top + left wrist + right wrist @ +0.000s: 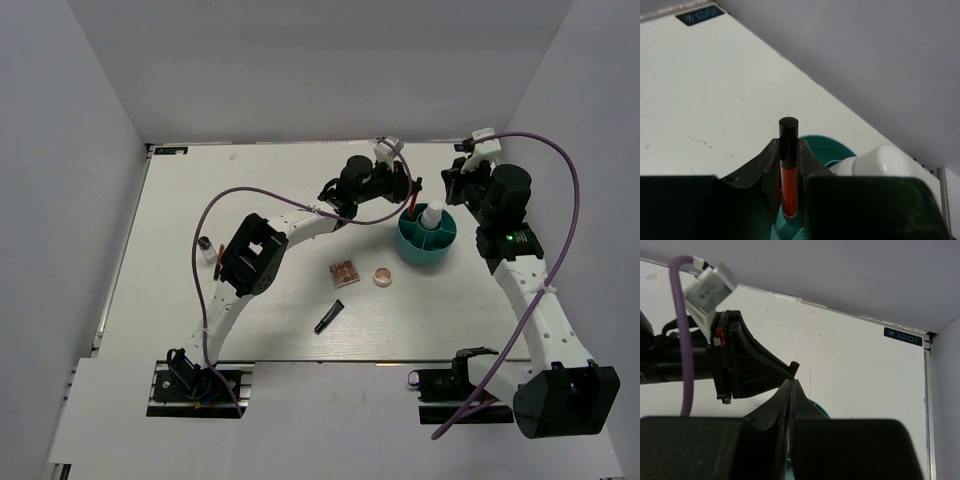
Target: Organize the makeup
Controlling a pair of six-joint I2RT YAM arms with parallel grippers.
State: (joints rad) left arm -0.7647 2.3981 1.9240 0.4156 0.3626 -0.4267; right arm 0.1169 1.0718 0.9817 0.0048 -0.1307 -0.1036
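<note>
My left gripper [407, 192] is shut on the thin red-black pencil [789, 167] and holds it upright, its lower end inside the teal cup [428, 243]. The white bottle [432, 214] stands in that cup and also shows in the left wrist view [881, 160]. My right gripper [452, 186] is shut and empty, just right of the cup's far rim, its tips close to the pencil's black cap [794, 365]. The square pinkish-brown palette [343, 272], the round beige compact [382, 276] and the short black tube [328, 316] lie on the table in front of the cup.
A small dark item [206, 245] sits at the table's left side near the left arm's elbow. White walls enclose the table on three sides. The purple cables arc over both arms.
</note>
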